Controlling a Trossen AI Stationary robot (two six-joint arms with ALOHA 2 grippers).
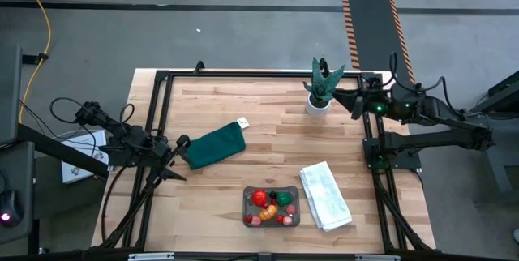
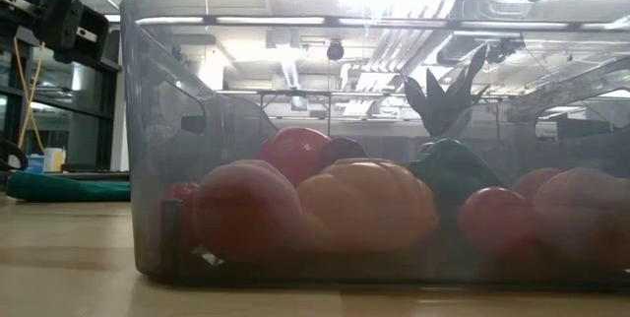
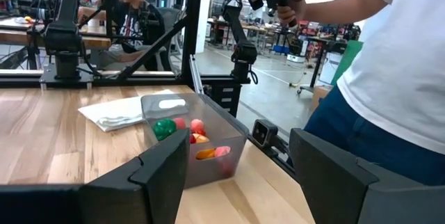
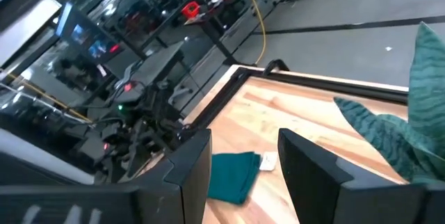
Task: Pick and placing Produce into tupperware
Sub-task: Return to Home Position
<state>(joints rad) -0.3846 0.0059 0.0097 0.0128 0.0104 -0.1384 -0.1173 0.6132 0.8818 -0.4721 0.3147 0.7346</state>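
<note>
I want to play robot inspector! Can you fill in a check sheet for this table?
Surface: wooden table with a black frame.
Job's things: produce all seen inside the tupperware, near front edge.
Clutter: white towel beside tupperware; green cloth; potted plant.
Grippers: left gripper open by green cloth; right gripper open by potted plant.
Cables: yellow cable on floor; black cables at left arm.
Surroundings: person in white shirt close to table; striped mat on floor.

Light wood worktop (image 1: 268, 123), black frame (image 1: 159, 107) round the edges. On it: dk green cloth (image 1: 216, 146) left of centre, small white tag (image 1: 242, 122) just beside it; potted plant (image 1: 317, 104) toward far right; tupperware (image 1: 272, 188) at near edge, folded white towel (image 1: 326, 195) right beside it.
</note>
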